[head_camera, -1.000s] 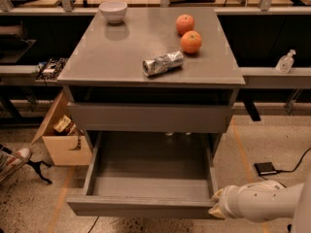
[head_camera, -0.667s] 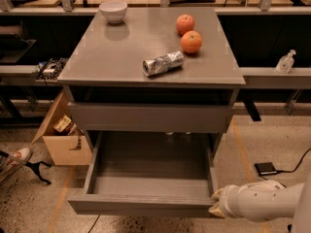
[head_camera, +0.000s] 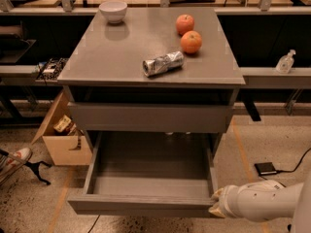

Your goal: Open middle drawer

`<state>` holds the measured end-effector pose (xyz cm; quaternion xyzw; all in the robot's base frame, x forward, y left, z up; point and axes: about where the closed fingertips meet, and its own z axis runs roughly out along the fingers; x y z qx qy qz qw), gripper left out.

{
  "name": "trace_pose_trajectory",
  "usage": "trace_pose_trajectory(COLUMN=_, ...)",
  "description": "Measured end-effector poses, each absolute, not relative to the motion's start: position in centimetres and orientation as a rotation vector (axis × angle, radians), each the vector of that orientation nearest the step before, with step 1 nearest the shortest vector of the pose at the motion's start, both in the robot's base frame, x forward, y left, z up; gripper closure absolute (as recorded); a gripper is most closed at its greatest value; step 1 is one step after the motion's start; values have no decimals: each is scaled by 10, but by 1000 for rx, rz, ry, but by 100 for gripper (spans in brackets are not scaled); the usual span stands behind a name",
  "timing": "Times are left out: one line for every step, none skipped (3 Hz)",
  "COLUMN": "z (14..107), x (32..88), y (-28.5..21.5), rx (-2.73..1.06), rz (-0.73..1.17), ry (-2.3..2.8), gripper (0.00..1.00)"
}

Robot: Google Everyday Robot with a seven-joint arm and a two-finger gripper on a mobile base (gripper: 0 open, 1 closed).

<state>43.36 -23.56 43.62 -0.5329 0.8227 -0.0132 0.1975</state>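
Note:
The middle drawer [head_camera: 141, 205] of the grey cabinet stands pulled far out toward me, and its inside is empty. Above it a closed grey drawer front [head_camera: 148, 118] sits under the cabinet top [head_camera: 107, 57]. Any front below the open drawer is out of view. My gripper [head_camera: 217, 207], on the end of the white arm [head_camera: 262, 203], is at the right front corner of the open drawer and touches its front panel.
On the cabinet top are a white bowl [head_camera: 112, 11], two orange fruits [head_camera: 184, 23] [head_camera: 191, 41] and a crumpled silver can [head_camera: 163, 63]. A cardboard box [head_camera: 60, 140] stands on the floor at the left. A black device with a cable [head_camera: 266, 168] lies at the right. A clear bottle [head_camera: 285, 62] stands on the right shelf.

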Motion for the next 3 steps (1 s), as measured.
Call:
trace_pose_trajectory(z=438, x=436, y=-233, rx=-1494, rz=-22, ry=2299, gripper=17)
trace_pose_trajectory(z=454, x=439, y=-241, rx=-1469, rz=-36, ry=2300, gripper=0)
trace_pose_trajectory(z=484, x=446, y=-265, rx=-1419, rz=-70, ry=2303, gripper=0)
